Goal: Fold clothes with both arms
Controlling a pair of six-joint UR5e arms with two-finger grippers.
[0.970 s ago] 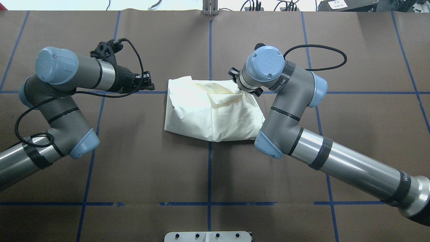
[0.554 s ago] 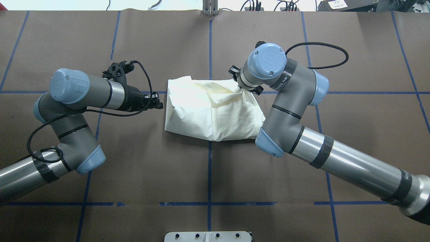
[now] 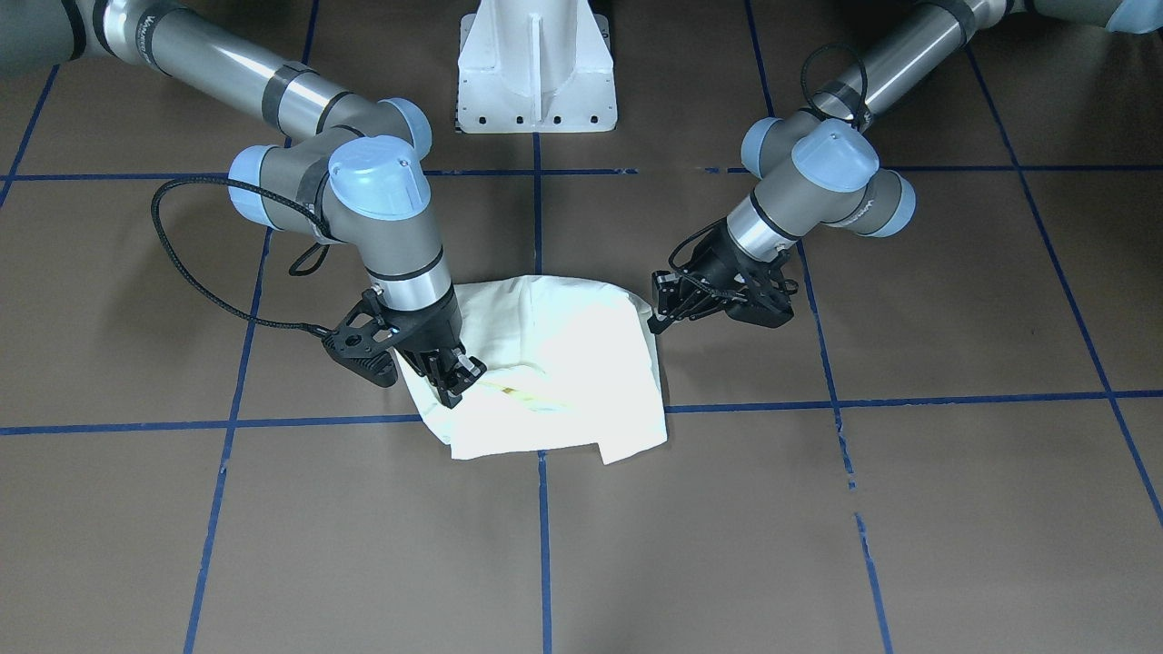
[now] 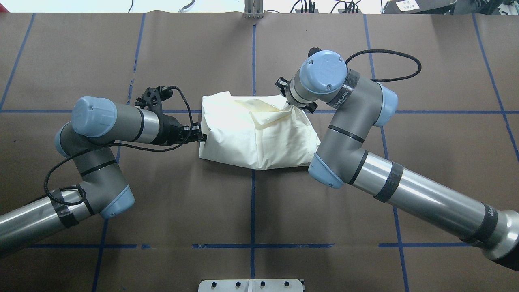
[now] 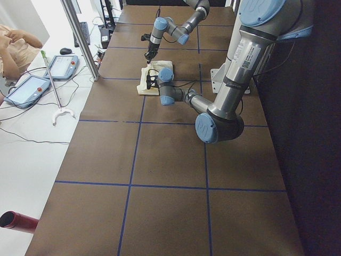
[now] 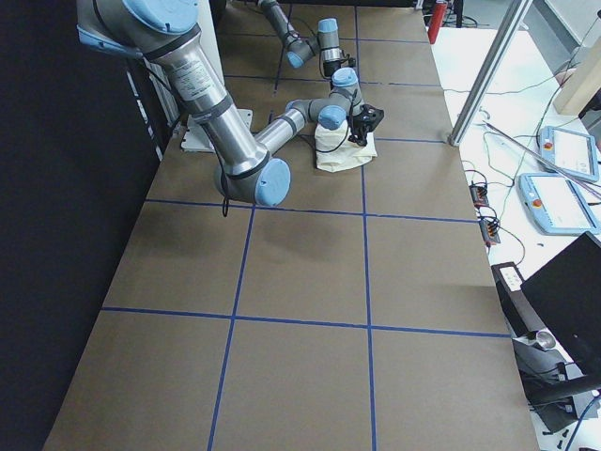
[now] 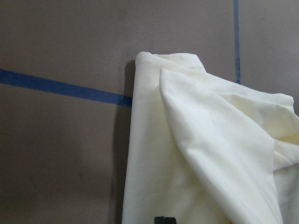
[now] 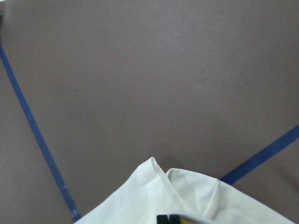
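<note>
Partly folded, the cream shirt (image 4: 255, 138) lay mid-table (image 4: 182, 202). The right gripper (image 3: 457, 386) pinched its far edge; the left gripper (image 4: 201, 136) sat against its side, its fingers shut.

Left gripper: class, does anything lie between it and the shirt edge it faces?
Nothing visible does. The left gripper sits right at the side edge of the T-shirt, with only bare table around it. The right gripper is on the opposite side, out of its path.
</note>
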